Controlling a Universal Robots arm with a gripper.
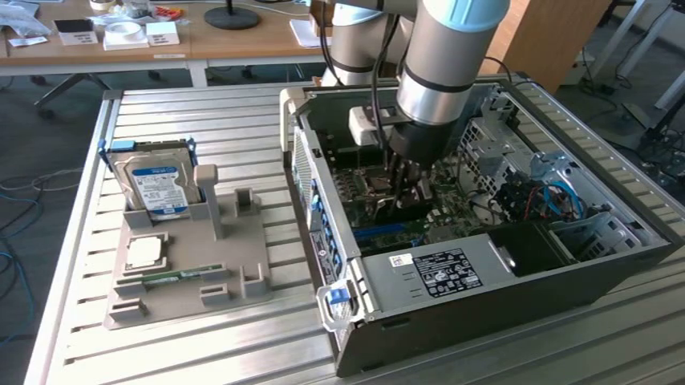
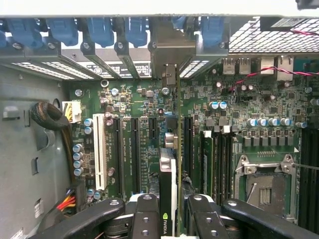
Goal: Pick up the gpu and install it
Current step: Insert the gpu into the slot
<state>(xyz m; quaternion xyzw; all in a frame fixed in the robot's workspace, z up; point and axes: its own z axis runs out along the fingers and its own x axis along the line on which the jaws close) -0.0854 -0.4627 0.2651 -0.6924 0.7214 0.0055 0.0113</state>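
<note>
The pincer (image 2: 169, 219) is pinching the gpu (image 2: 168, 179): in the wrist view its two dark fingers (image 2: 144, 214) stand on either side of the card, which is seen edge-on, upright, with a green logo on its near end. The card runs from between the fingers toward the case's rear wall, where its pale metal bracket (image 2: 172, 57) sits among the blue slot clips (image 2: 99, 30); at least six such clips can be counted along that wall. The card stands over the motherboard (image 2: 234, 114) between the dark expansion slots; whether it is fully seated in a slot cannot be told. A single white slot (image 2: 99, 149) lies at 9 o'clock from the card, and the bare processor socket (image 2: 264, 184) at 3 o'clock. The exterior view shows what the wrist view does not: the one arm (image 1: 444, 72) reaches down into the open computer case (image 1: 450, 281), which lies on its side on the slatted metal worktop (image 1: 192, 112), with the pincer (image 1: 407, 192) low over the board. At 9 o'clock from the case stands one grey parts holder (image 1: 188, 281). It carries one silver hard drive (image 1: 159, 188) with a blue and white label, upright at its far end, one square processor chip (image 1: 144, 253) lying flat, and one narrow green RAM stick (image 1: 182, 277) lying flat just beside the chip.
</note>
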